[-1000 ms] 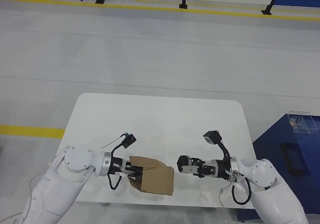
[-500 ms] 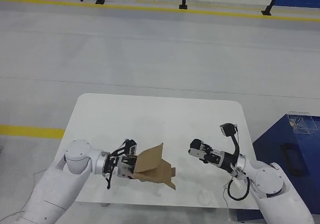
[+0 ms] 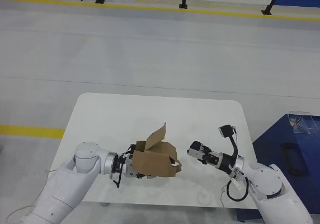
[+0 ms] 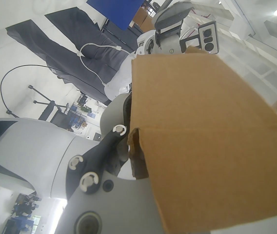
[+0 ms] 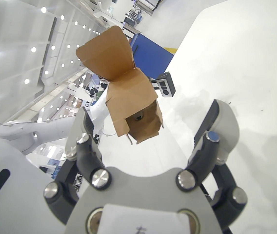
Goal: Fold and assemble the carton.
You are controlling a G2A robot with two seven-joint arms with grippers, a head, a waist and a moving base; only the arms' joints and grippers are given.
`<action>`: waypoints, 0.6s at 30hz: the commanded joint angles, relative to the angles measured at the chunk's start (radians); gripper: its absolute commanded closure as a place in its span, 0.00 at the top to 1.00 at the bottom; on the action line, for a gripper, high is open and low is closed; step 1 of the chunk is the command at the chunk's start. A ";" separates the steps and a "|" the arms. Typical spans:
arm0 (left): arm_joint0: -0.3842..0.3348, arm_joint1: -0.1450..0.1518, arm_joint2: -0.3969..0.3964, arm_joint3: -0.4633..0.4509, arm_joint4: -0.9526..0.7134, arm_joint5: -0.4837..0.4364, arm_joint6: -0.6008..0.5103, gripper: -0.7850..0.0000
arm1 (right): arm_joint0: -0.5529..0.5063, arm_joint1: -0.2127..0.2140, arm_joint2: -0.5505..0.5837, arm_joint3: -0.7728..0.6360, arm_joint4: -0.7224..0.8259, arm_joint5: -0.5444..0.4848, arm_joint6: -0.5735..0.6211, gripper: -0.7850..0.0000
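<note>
The brown carton [image 3: 155, 161] hangs above the near part of the white table [image 3: 149, 112], part opened into a box shape with one flap [image 3: 159, 136] standing up. My left gripper [image 3: 130, 166] is shut on its left wall; the carton [image 4: 202, 135] hides most of its fingers [image 4: 99, 152]. My right gripper [image 3: 194, 150] sits a short way to the right of the carton, open and holding nothing. Between its spread fingers [image 5: 216, 122] I see the carton's [image 5: 128, 93] open end facing my right gripper [image 5: 150, 110].
A blue cabinet [image 3: 305, 157] stands off the table's right side with a clear plastic box [image 3: 301, 120] on top. The far half of the table is bare white surface. Grey floor with a yellow line [image 3: 20, 130] surrounds the table.
The carton went from nearly flat to opened up in my left gripper. My right gripper drew back to the right, away from it.
</note>
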 commanded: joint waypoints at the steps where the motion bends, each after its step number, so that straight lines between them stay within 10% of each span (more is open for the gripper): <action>1: 0.010 0.000 -0.001 -0.010 -0.012 -0.002 0.013 0.00 | -0.007 0.000 -0.008 -0.011 -0.053 0.003 -0.018 1.00; 18: 0.045 -0.001 -0.028 -0.029 -0.088 -0.115 0.027 0.00 | 0.021 -0.021 -0.165 0.024 -0.276 0.064 -0.076 1.00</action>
